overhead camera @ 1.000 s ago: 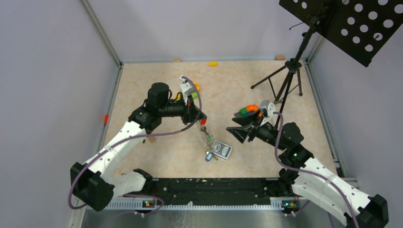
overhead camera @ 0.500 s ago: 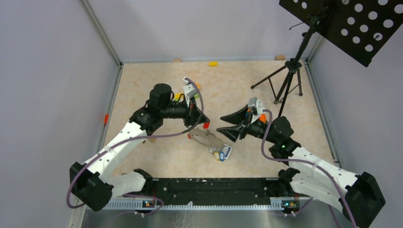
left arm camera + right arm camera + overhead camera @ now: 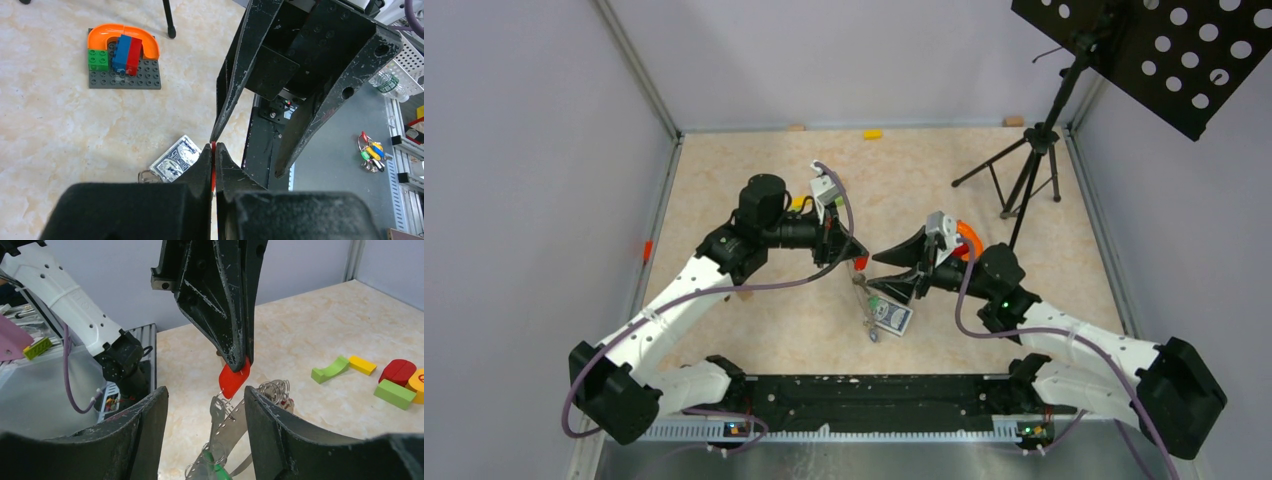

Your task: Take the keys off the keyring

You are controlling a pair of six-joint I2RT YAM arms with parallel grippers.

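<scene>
Keys (image 3: 218,412): the bunch is suspended near the middle of the table, over the playing-card box (image 3: 892,316). Whether the lowest keys touch the box cannot be told. The bunch is hung from one red tag (image 3: 234,379), which is clamped between the closed fingers of the left gripper (image 3: 239,362). A green tag (image 3: 216,471) is seen lower down, and small coiled split rings (image 3: 274,389) beside the red tag.

Right gripper (image 3: 881,274): the jaws are held apart with nothing in them, one on either side of the hanging bunch, below the left gripper.

Step judged in hand: the bunch is presented by one arm while a second grip is set up by the other. The next move is judged to call for a closure on the ring or on a neighbouring key, not on the red tag, so that the two can be worked apart. A thin, free-hanging target is to be expected.

Not resolved: the keyring's large loop cannot be traced among the metal pieces. The keys cannot be counted. The bottom of the bunch is cut off in the right wrist view.
</scene>
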